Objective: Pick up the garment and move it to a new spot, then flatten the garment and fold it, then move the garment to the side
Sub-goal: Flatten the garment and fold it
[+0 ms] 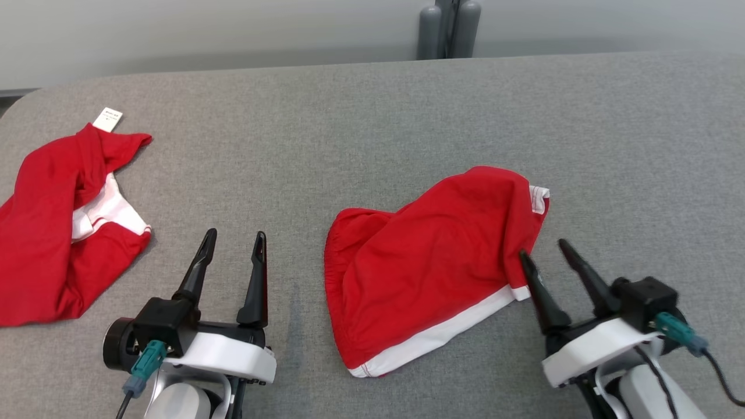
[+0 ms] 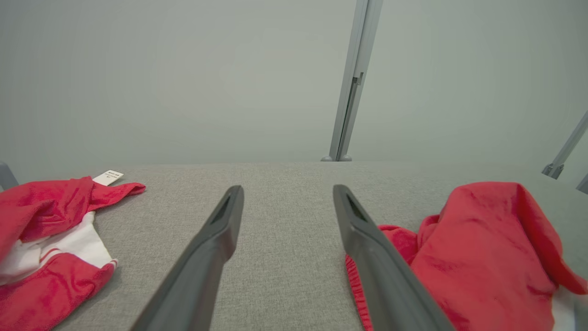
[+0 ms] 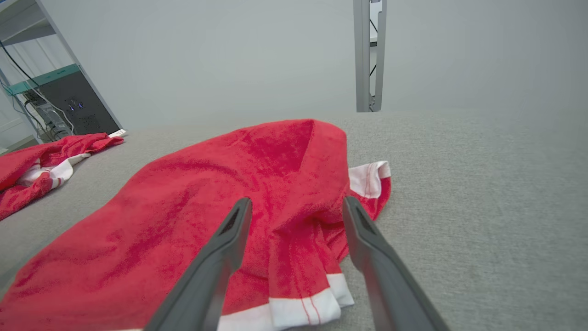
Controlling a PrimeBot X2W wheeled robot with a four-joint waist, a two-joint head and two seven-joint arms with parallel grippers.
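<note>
The red soft cloth garment (image 1: 430, 262) with a white hem band (image 1: 442, 334) lies in a loose, half-doubled heap on the grey fabric-covered table (image 1: 407, 116), a little to the robot's right of centre. Its top layer is humped and creased, not flat, and a white-edged corner pokes out at the far right.

From here it looks light and limp, a towelling sort of knit. I would expect it to sag and drape from wherever it is pinched, to drag a bit on the rough table covering, and to be neither slippery nor fragile. The sensible places to take hold seem to be the two ends of the white hem, where the doubled edge gives the fingers something firm. A grab at the middle would likely just bunch it up.

The right gripper (image 1: 541, 249) sits at the garment's right edge with its jaws spread wide. No red cloth lies between the fingers. The left gripper (image 1: 236, 234) is equally wide open and empty over bare table, just left of the garment.

Well apart at the far left lies a second red garment (image 1: 52, 233), crumpled, with a white label (image 1: 107, 119).
</note>
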